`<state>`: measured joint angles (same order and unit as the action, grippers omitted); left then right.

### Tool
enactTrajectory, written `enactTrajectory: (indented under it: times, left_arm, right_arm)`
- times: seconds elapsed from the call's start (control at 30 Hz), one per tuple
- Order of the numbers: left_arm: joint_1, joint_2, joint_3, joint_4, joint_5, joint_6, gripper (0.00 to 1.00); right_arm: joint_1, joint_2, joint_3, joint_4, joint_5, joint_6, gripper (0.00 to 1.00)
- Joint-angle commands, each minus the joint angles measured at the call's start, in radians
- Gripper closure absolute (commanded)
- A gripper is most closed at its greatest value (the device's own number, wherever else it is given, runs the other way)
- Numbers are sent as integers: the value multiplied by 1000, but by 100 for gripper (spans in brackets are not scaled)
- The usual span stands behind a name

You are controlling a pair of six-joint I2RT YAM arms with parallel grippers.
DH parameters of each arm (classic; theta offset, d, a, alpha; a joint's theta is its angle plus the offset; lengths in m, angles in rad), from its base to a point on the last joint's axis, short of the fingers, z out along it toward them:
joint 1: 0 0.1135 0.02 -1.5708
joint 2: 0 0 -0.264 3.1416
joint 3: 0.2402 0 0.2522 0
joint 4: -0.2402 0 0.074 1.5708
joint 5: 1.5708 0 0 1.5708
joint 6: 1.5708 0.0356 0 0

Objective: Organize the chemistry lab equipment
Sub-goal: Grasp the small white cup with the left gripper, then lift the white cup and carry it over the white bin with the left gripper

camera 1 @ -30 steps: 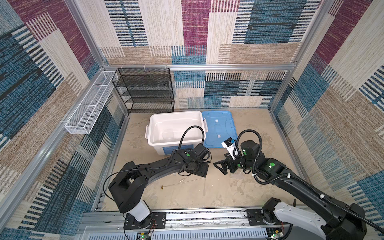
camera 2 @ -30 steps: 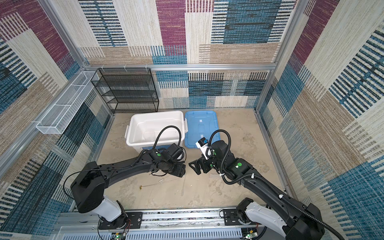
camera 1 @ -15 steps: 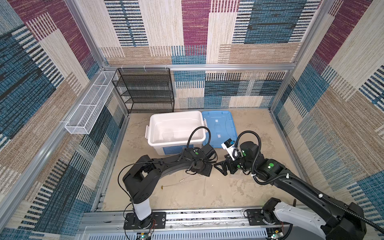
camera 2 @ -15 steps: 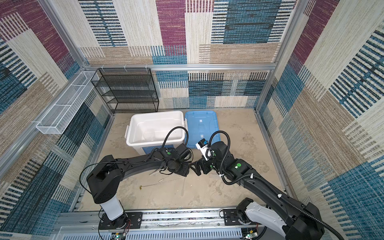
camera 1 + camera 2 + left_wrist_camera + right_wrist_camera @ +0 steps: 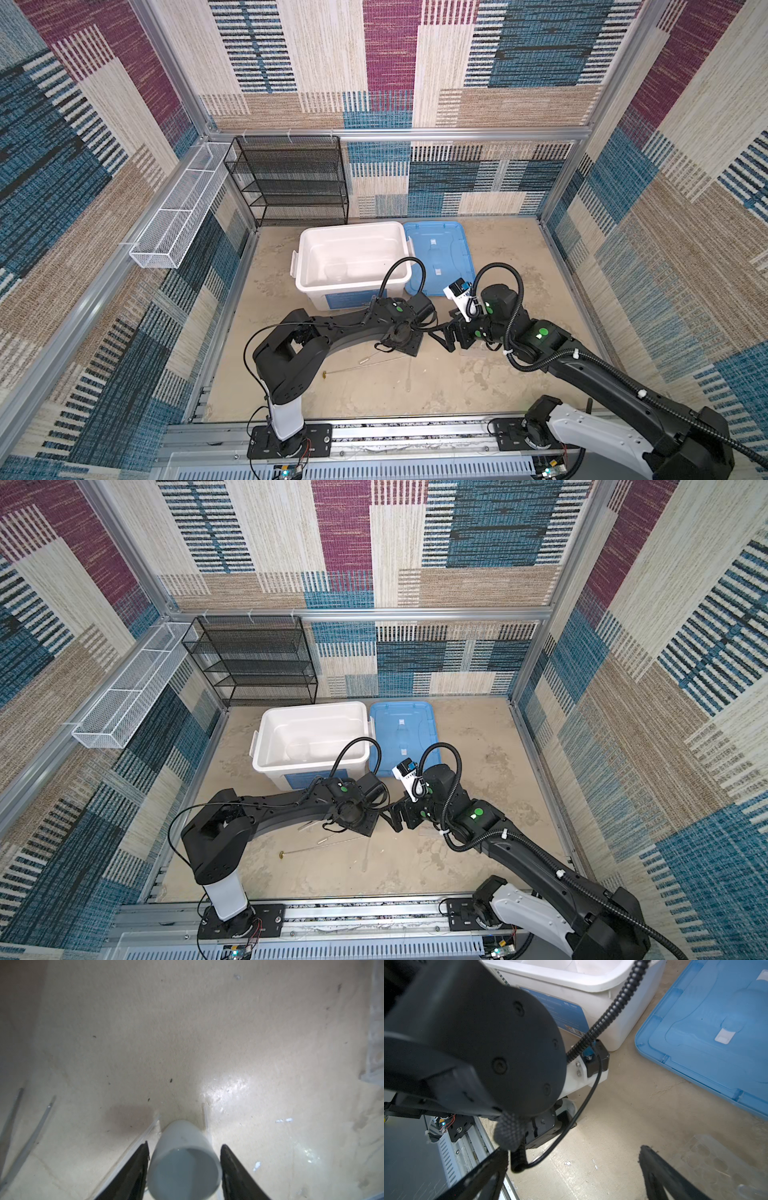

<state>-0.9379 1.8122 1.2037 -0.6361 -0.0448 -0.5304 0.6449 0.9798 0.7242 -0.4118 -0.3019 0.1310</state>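
My left gripper (image 5: pixel 185 1144) points down at the floor, and its two fingers touch the sides of a small pale cup (image 5: pixel 185 1169) whose mouth faces the camera. In both top views its wrist (image 5: pixel 405 332) (image 5: pixel 353 810) hides the cup. Thin metal rods (image 5: pixel 31 1136) lie on the floor beside it, and one rod (image 5: pixel 361 368) (image 5: pixel 316 848) shows in both top views. My right gripper (image 5: pixel 571 1150) (image 5: pixel 444 336) hangs wide open just right of the left wrist, with only floor and the left arm's cable between its fingers. A clear tube rack (image 5: pixel 716 1159) lies by its right finger.
The open white bin (image 5: pixel 353 232) stands behind both wrists with a clear vessel (image 5: pixel 336 270) inside. Its blue lid (image 5: pixel 440 257) lies flat to the right. A black mesh shelf (image 5: pixel 291 183) is at the back wall and a white wire basket (image 5: pixel 178 216) on the left wall.
The left arm has come down a little, and its jaws have narrowed round the cup. The right arm has hardly moved and stays open.
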Motion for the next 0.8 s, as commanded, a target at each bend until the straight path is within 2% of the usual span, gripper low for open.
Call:
enactTrajectory:
  times: [0.0, 0.03, 0.27, 0.6, 0.77]
  left_arm:
    - [0, 5, 1, -16, -20, -19, 45]
    - [0, 7, 2, -16, -19, -19, 49]
    - [-1, 13, 4, -14, -22, -14, 50]
    - [1, -1, 4, -15, -19, -14, 60]
    - [0, -24, 13, -25, -16, -16, 61]
  right_arm:
    - [0, 1, -4, 36, 16, 5, 0]
    - [1, 2, -6, 39, 16, 6, 0]
    - [1, 0, -18, 47, 14, 6, 0]
    - [1, -1, -22, 51, 16, 5, 0]
    - [1, -9, -22, 53, 20, 6, 0]
